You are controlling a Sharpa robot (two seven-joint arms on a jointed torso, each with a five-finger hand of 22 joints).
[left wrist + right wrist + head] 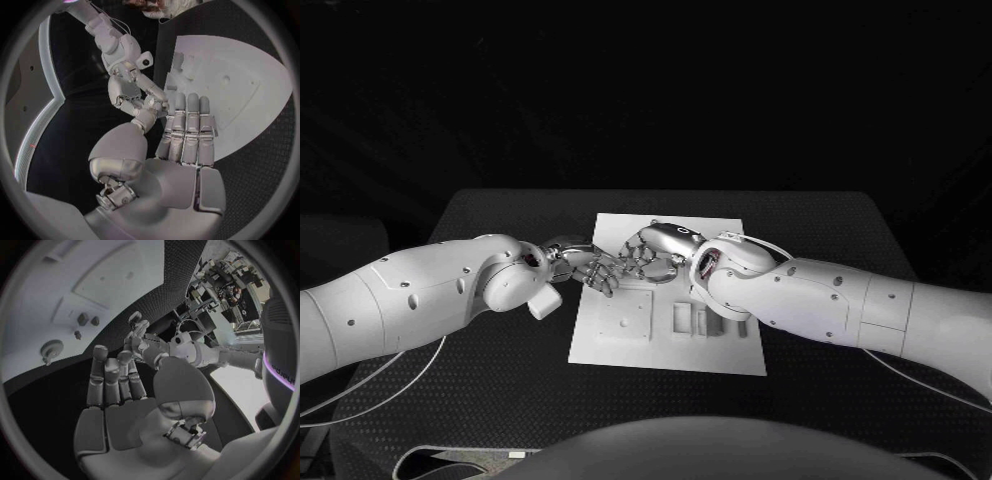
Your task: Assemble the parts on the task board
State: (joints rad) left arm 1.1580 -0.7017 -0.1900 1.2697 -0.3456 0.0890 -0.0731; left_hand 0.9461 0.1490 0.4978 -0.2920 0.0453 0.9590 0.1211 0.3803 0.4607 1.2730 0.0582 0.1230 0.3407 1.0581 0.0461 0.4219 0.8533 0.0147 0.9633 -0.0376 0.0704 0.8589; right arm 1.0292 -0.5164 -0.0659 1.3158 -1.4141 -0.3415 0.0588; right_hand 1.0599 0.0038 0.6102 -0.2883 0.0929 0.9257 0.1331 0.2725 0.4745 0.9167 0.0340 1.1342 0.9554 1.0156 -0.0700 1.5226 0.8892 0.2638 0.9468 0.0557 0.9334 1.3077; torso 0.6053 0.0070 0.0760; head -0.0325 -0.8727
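Left hand point(589, 268) and right hand point(655, 250) met fingertip to fingertip over the far-left part of the task board point(620, 335). Fingers point(187, 125) of the left curled and together; whether anything sits pinched between the two hands cannot be told. Small parts, among them a gear point(51, 348) and pegs point(82, 318), lying on the board. Probably light, stiff and slick; best pinched by the sides. Board's far edge visible behind both hands.
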